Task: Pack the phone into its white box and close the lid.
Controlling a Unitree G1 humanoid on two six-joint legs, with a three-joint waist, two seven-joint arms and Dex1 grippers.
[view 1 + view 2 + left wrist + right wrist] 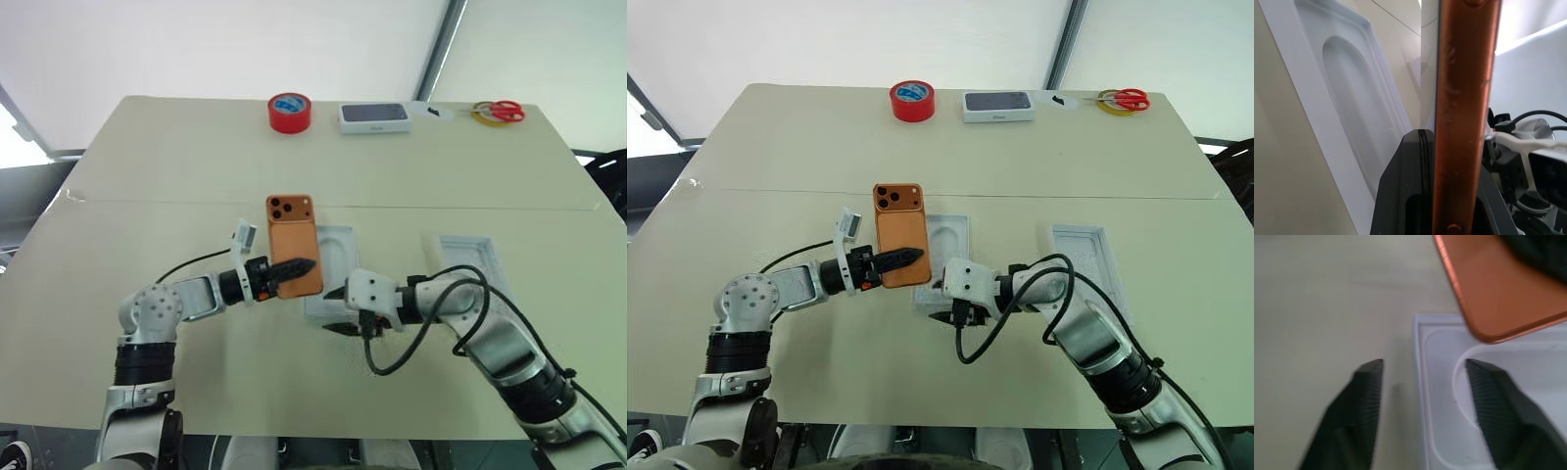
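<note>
Beige tabletop [196,176] under pale canopy walls, and my phone [294,257] is held above its middle, camera block toward the far edge, orange back up. My left hand [294,267] is clenched on its lower half, one black finger lying across the back and the other beneath; in the left wrist view the copper edge runs straight up between them.

I judge the phone stiff, smooth-sided and fairly light, so it could slip if the pinch loosens, and the lens block is the part I would keep clear of knocks. Holding it across the flat faces near the lower end, as now, looks sound.

Under and just right of the phone lies a white tray with an oval recess [331,266], flat on the tabletop. My right hand [1422,396] hangs low beside the phone's near corner, fingers spread and holding nothing, straddling the tray's corner in the right wrist view. Further right, a second shallow white tray [470,259] lies partly behind my right arm; I cannot tell whether it is box or lid.

Along the far edge: a red tape roll [290,113], a white box with a dark top [374,117] and scissors [500,111].
</note>
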